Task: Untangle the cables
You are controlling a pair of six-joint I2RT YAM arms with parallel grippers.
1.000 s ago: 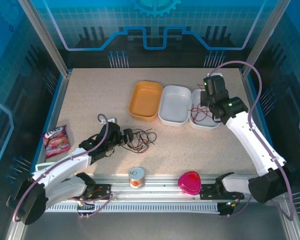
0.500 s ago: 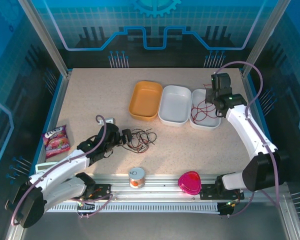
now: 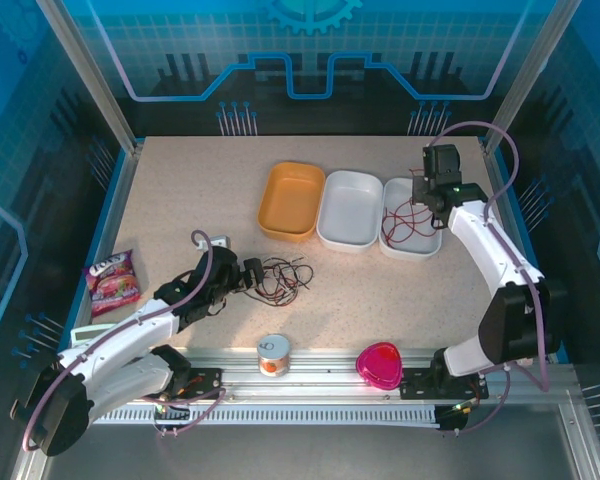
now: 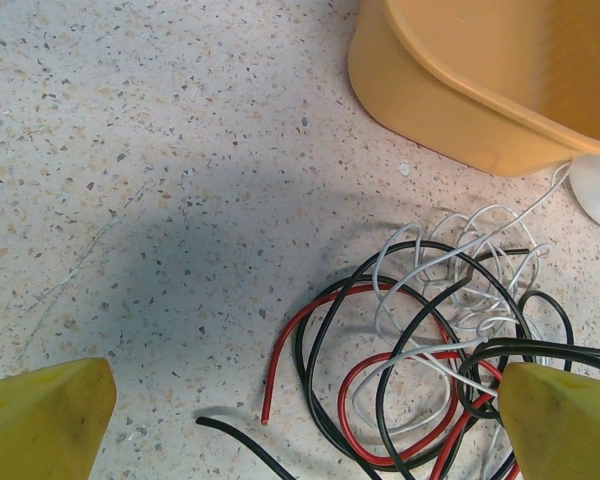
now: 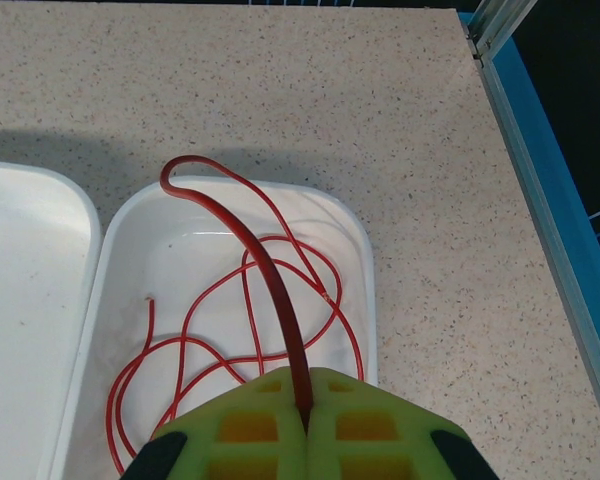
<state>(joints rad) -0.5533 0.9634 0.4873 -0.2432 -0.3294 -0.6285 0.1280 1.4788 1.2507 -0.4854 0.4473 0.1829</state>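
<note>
Where the right gripper (image 5: 307, 418) pinches shut, a red cable (image 5: 270, 270) rises straight from its fingertips, hooks over and drops into loose loops in the white tray (image 5: 365, 250) beneath. A second white tray (image 5: 40, 300) lies left of it. The left gripper (image 4: 302, 425) stands wide open, holding nothing. Between and just ahead of its fingers lies the tangle of cables (image 4: 420, 340), black, red and white, on the table (image 4: 130, 150). An orange tub (image 4: 480, 90) stands beyond. Its right-hand finger covers some loops, and others run off the lower edge.
</note>
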